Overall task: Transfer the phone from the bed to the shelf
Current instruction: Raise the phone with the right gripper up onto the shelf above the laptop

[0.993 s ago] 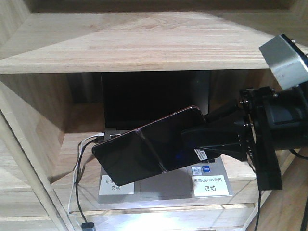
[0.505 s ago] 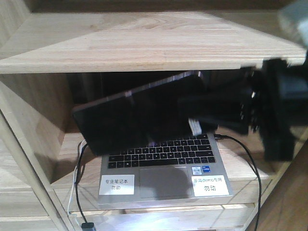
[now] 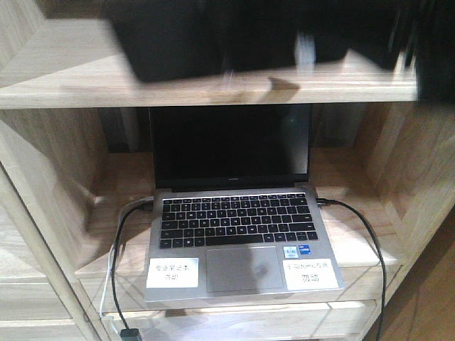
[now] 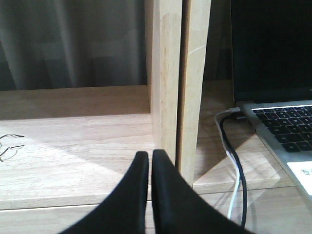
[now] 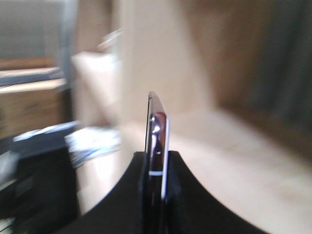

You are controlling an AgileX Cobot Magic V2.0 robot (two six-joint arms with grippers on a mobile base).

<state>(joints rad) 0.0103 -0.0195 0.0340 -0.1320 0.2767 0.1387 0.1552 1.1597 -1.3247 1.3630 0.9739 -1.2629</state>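
The left gripper (image 4: 149, 168) sits at 6 o'clock in its own wrist view, its two black fingers pressed together on nothing. It points at a thick upright board of the shelf (image 4: 170, 73), and I judge this arm to be idle. At 3 o'clock from that upright, a black cable (image 4: 235, 165) and a thinner white one run down from the corner of the grey laptop (image 3: 238, 213). The laptop stands open in the middle compartment with two white labels (image 3: 172, 273) on its palm rest. In the front view the phone (image 3: 213, 35) is a dark, smeared slab at 12 o'clock from the laptop. It lies across the upper board from about 11 to 1 o'clock, blurred as it rises in front of the wood. Further right, at about 2 o'clock, a dark mass enters from the frame edge, which I take to be the carrying arm. Its wrist camera shows the right gripper (image 5: 157, 158) clamped narrowly on the phone, which is seen edge-on and upright between the fingers. The step in hand looks like the carry still, with the phone rising quickly in front of the upper board and on past it, and not yet let go. The next move calls for bringing the slab flat and well in from the front lip. It should then be lowered until it rests on the board, and only then should the fingers part and draw straight back.
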